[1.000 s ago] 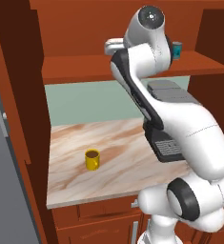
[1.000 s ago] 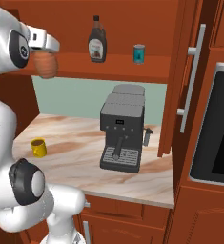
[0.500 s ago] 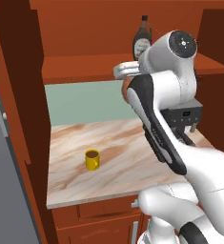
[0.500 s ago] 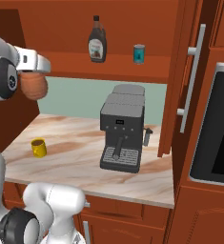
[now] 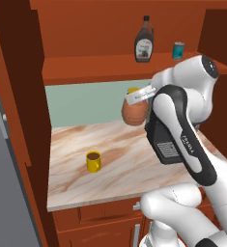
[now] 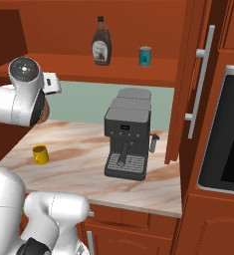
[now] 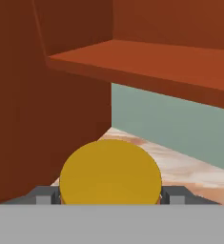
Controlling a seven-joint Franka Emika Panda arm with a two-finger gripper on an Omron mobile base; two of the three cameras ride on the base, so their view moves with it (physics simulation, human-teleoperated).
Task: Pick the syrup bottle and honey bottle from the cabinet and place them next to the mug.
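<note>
The honey bottle, squat and orange-brown with a yellow lid, hangs in the air below the cabinet shelf, above the back of the counter. My gripper is shut on it, and the lid sits between the two finger tips in the hand view. A sliver of the honey bottle shows beside my arm. The syrup bottle stands upright on the shelf. The yellow mug rests on the counter, to the front left of the held bottle.
A small teal can stands on the shelf right of the syrup bottle. A dark coffee machine occupies the right half of the marble counter. A tall cabinet side wall bounds the counter on the left.
The arm has swung around and carried the honey bottle down from shelf height to below the shelf, over the counter. Syrup bottle, can and mug stay put.
</note>
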